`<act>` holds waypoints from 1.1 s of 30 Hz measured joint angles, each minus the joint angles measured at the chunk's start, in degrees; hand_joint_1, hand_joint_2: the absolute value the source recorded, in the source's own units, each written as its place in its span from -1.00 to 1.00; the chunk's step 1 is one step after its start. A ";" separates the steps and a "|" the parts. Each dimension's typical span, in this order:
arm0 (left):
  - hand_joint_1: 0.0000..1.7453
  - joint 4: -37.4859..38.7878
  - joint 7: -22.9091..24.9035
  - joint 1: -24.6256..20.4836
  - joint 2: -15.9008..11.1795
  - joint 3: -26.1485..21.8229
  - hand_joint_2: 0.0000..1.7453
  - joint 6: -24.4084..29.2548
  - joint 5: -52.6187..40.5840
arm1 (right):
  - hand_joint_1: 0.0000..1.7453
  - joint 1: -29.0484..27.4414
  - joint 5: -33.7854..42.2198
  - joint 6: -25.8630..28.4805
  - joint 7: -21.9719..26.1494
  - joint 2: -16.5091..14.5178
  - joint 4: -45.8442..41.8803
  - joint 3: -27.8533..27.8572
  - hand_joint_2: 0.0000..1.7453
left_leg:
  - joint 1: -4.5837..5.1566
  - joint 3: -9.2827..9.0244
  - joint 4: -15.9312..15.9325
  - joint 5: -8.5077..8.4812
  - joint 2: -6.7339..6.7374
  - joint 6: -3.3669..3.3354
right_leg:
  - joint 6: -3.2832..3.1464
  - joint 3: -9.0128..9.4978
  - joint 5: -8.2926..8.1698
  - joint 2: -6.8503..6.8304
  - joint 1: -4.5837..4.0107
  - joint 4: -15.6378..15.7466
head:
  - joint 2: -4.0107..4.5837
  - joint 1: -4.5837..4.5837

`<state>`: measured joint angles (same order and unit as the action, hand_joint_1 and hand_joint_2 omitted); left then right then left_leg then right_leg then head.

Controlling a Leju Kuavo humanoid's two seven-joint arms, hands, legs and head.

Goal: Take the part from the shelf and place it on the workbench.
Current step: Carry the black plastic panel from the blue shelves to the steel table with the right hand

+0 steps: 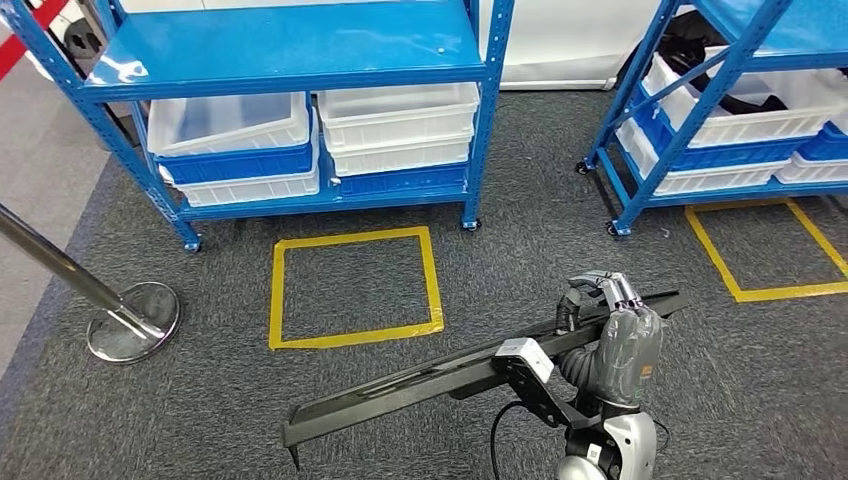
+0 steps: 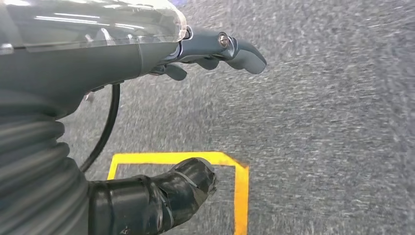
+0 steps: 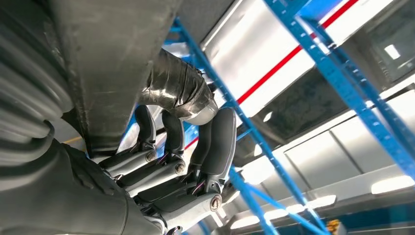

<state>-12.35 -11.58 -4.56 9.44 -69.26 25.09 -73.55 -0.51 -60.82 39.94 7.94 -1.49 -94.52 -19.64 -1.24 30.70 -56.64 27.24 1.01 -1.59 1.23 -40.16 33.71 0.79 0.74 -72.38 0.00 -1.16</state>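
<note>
The part [image 1: 400, 385] is a long, narrow black strip, held level above the grey carpet in the head view. It runs from lower left to upper right. My right hand [image 1: 610, 320] grips it near its right end, fingers curled over the top. In the right wrist view the part's dark underside [image 3: 107, 63] lies across the taped thumb [image 3: 178, 93] and the curled fingers [image 3: 161, 156]. In the left wrist view my left hand [image 2: 147, 58] hangs over the carpet. Its fingers [image 2: 240, 51] and thumb [image 2: 186, 181] are apart with nothing between them.
A blue shelf [image 1: 300, 60] with white and blue bins [image 1: 400, 130] stands ahead, and a second shelf [image 1: 720, 100] stands at the right. Yellow tape squares [image 1: 355, 285] [image 1: 770, 250] mark the carpet before each. A chrome post base [image 1: 132, 320] stands at the left.
</note>
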 joint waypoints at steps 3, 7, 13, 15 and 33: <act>-1.00 0.02 0.00 -0.06 0.06 0.00 1.00 -0.02 0.00 | 1.00 -0.45 0.22 0.00 0.15 0.00 -0.05 0.54 1.00 | -0.13 -0.02 -0.29 0.27 1.48 0.40 | 0.65 0.79 -2.39 -0.74 0.63 1.21 | 0.00 0.00; -1.00 0.00 0.00 -0.15 0.11 0.00 1.00 -0.01 -0.02 | 1.00 -0.56 0.52 0.00 0.45 0.00 -0.43 1.23 1.00 | 0.16 -0.04 -1.34 1.18 2.93 1.93 | 0.06 6.16 -6.25 -3.99 0.18 12.21 | 0.00 0.03; -1.00 0.02 1.49 -0.21 -0.09 1.07 1.00 -3.18 -4.47 | 1.00 -1.13 2.32 -0.08 2.73 -0.02 -1.28 2.87 1.00 | -0.15 1.84 -6.69 5.48 0.91 3.24 | -2.25 5.87 -6.89 -1.45 0.22 12.82 | 0.00 0.09; -1.00 0.02 2.54 0.17 -0.46 3.36 1.00 -6.18 -8.91 | 1.00 -0.57 4.39 -0.18 4.14 -0.02 -1.09 3.03 1.00 | -0.09 5.40 -14.55 9.16 -0.27 3.15 | -2.67 5.65 -7.06 -0.42 -0.02 12.82 | 0.00 0.10; -1.00 0.02 5.72 0.45 -1.79 7.11 1.00 -4.35 -7.06 | 1.00 1.33 7.31 0.03 5.89 0.04 1.14 3.50 1.00 | 0.07 -0.21 -0.41 0.71 1.11 0.14 | 0.42 -1.49 -1.82 -0.47 0.36 -1.27 | 0.00 -0.20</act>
<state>-12.33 -5.87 -4.11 7.66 -62.15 20.74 -80.62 0.82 -53.51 39.98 13.83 -1.45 -93.38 -16.14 -1.17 30.49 -57.05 27.95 2.12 -1.45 1.65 -41.65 31.88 0.32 1.10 -73.64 0.00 -1.36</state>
